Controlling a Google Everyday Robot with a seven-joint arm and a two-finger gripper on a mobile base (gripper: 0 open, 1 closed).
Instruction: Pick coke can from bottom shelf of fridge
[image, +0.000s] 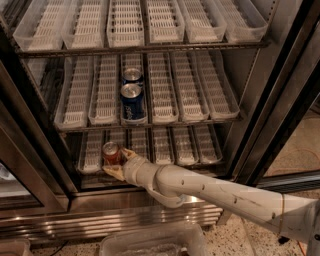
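The coke can (111, 152), red-brown with a silver top, stands upright at the front of the second lane from the left on the bottom shelf (185, 150) of the fridge (150, 210). My gripper (120, 163) reaches in from the lower right on a white arm (215, 192). Its tan fingers (114, 173) sit on either side of the can, one below it and one to its right, open around it. The can still rests in its white tray.
Two blue cans (132, 101) stand one behind the other in the middle shelf's third lane, straight above the gripper. Dark door frames flank the opening at left (30, 165) and right (280, 100). A clear plastic bin (150, 241) sits on the floor below the arm.
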